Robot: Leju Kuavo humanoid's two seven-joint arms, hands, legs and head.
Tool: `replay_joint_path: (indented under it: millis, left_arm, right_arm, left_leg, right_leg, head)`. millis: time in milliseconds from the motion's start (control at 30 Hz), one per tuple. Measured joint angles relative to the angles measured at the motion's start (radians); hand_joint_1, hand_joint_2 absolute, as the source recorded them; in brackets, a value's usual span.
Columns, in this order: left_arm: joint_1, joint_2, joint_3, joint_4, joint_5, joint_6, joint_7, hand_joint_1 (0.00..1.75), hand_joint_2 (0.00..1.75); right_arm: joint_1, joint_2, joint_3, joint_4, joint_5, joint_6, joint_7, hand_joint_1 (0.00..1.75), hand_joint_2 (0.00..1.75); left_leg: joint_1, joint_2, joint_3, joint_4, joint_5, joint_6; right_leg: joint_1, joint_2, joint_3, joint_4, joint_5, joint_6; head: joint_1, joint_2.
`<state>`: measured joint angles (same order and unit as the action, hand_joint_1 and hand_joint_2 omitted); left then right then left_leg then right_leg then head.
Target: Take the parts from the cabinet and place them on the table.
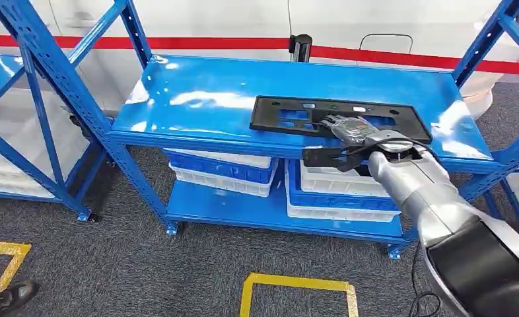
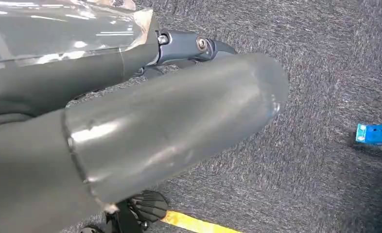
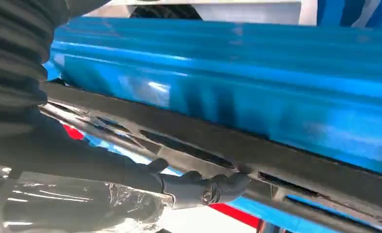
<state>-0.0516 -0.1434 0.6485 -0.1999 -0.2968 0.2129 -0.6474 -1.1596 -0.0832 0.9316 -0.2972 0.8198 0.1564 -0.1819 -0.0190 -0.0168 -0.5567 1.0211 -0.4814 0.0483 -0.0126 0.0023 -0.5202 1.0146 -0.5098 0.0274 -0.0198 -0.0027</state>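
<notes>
A flat black plastic part (image 1: 296, 116) with several cut-outs lies on the blue cabinet's top shelf (image 1: 197, 99), right of the middle. My right hand (image 1: 350, 129) rests on the part's near right portion. In the right wrist view its dark fingers (image 3: 199, 187) lie nearly straight against the part (image 3: 286, 162). My left hand (image 2: 179, 121) hangs over the grey carpet, its fingers apart and holding nothing.
White and blue bins (image 1: 220, 168) sit stacked on the lower shelf. A second blue rack (image 1: 19, 99) stands to the left. Yellow floor markings (image 1: 296, 285) lie in front, a person's shoe (image 1: 9, 295) is at the lower left, and a black post (image 1: 300, 46) stands behind the cabinet.
</notes>
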Motion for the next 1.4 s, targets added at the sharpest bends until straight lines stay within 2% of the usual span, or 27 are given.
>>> replay_joint_path:
  millis: [367, 1400]
  left_arm:
    - [0.000, 0.000, 0.002, 0.000, -0.009, 0.001, 0.000, 0.00, 0.00]
    - [0.000, -0.008, 0.002, 0.000, -0.056, -0.013, 0.003, 0.00, 0.00]
  right_arm:
    - [-0.001, 0.020, -0.003, 0.009, -0.003, -0.039, 0.073, 0.00, 1.75]
    - [-0.015, 0.008, -0.035, 0.020, 0.007, -0.121, 0.130, 0.00, 1.75]
  left_leg:
    - [0.000, 0.000, 0.001, 0.000, 0.000, 0.000]
    - [0.000, 0.000, 0.000, 0.000, 0.000, 0.000]
  right_leg:
    - [0.000, 0.000, 0.000, 0.000, 0.000, 0.000]
    - [0.000, 0.000, 0.000, 0.000, 0.000, 0.000]
  head:
    - [0.000, 0.000]
    - [0.000, 0.000]
